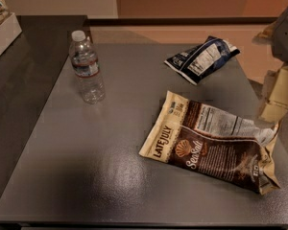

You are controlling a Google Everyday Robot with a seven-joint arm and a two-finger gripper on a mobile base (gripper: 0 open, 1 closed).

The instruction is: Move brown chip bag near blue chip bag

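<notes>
The brown chip bag (209, 145) lies flat on the grey table (110, 166) at the front right, printed "LATE JULY" and "Sea Salt" with a shell logo. Its right end curls upward at the table's right edge. The blue chip bag (201, 57) is smaller and dark navy with a white label panel. It lies at the back right of the table, a short way behind the brown bag. My gripper (274, 104) is at the right edge of the view, above the brown bag's raised right end. Whether it touches the bag is unclear.
A clear plastic water bottle (86, 67) with a white cap stands upright at the back left of the table. A darker counter (19, 80) adjoins the table on the left, with a white box (2, 30) at its far corner.
</notes>
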